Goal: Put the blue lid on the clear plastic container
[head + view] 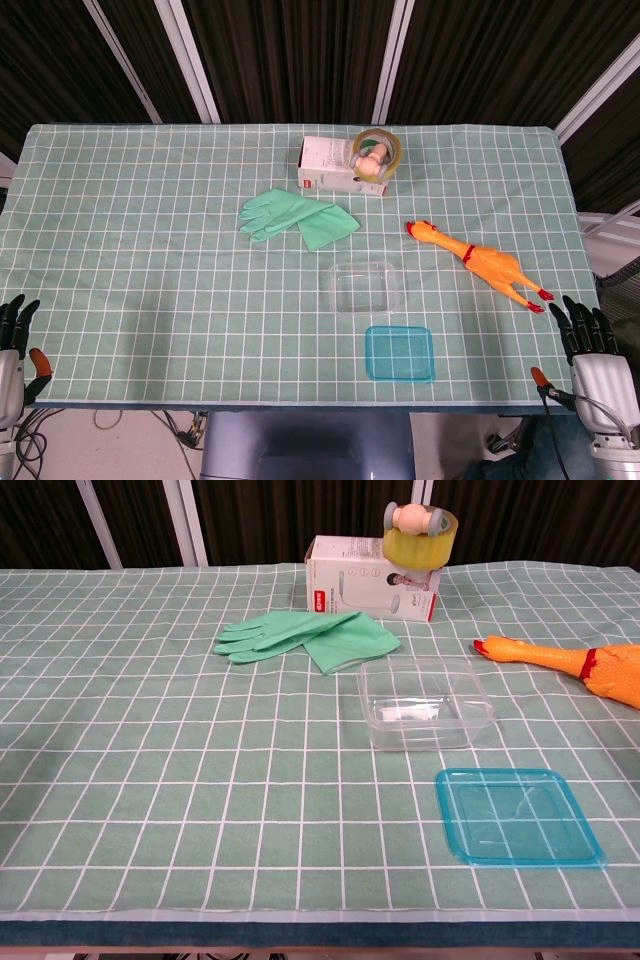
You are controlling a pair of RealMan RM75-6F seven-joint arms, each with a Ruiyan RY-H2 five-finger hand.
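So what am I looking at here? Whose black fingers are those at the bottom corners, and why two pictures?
Those are a robot's two hands, left hand and right hand, resting at the table edge, holding nothing. One picture comes from a camera at its head, looking down; the other from its chest, lower and closer. On the checked cloth lie a blue lid, a clear plastic container, green gloves, a rubber chicken and a box with a tape roll.
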